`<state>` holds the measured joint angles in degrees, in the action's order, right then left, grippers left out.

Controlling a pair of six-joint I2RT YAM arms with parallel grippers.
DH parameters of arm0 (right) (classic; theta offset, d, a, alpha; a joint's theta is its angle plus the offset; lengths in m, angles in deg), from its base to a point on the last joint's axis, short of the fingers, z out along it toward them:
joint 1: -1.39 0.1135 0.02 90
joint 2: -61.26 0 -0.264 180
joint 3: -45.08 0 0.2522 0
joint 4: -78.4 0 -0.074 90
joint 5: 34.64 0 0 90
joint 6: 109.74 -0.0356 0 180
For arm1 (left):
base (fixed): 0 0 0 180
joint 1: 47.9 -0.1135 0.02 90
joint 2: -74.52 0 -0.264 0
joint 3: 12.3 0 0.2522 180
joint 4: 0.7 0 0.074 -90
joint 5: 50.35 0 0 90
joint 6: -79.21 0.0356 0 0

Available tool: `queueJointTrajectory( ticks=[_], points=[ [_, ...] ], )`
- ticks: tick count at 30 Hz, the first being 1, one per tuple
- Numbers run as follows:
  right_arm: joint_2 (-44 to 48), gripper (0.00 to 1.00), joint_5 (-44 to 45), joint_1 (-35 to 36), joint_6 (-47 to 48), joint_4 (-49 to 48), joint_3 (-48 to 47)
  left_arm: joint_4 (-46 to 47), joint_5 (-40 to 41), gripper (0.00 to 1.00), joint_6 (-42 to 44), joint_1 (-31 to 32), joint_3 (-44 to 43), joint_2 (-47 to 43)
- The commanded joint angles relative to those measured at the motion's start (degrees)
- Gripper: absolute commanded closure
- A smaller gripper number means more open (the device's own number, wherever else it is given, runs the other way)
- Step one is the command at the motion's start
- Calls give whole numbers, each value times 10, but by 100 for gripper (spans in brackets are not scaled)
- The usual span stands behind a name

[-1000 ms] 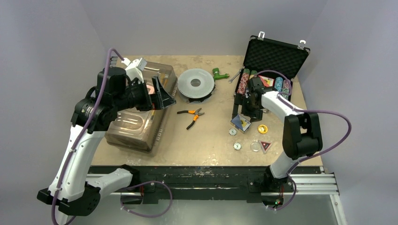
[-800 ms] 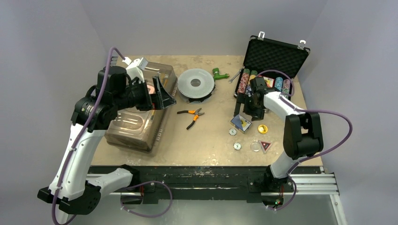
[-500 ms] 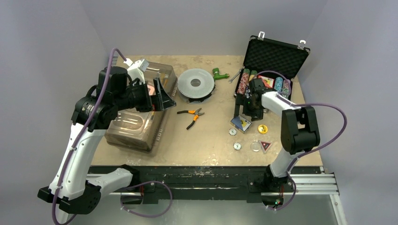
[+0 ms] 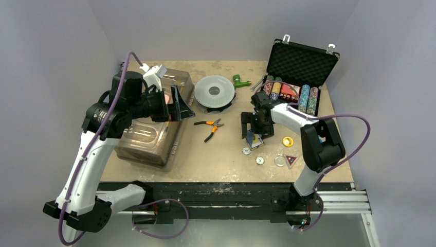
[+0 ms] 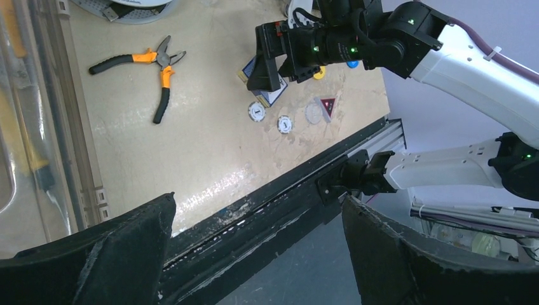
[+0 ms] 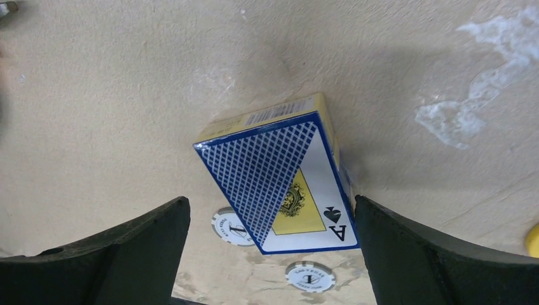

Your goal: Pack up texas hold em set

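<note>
Chip rows (image 4: 308,99) are stowed in the open case (image 4: 303,60); card deck (image 6: 286,184) and buttons (image 4: 260,160) are left just in front of it, the deck bracketed, ungripped, by the spread right gripper (image 6: 270,203); left gripper (image 5: 257,200) is held spread, empty.

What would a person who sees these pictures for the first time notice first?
The open black case at the far right, with colourful chip rows inside, draws the eye first. Just in front of it, the right gripper hangs open over a blue card deck.
</note>
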<state>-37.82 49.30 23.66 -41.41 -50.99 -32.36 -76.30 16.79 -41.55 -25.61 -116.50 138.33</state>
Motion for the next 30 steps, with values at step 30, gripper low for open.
queueJointTrajectory(
  ticks=[30],
  points=[
    [-75, 10, 110, 73, 85, 82, -119, 5, -23, 0, 14, 3, -27, 3]
  ],
)
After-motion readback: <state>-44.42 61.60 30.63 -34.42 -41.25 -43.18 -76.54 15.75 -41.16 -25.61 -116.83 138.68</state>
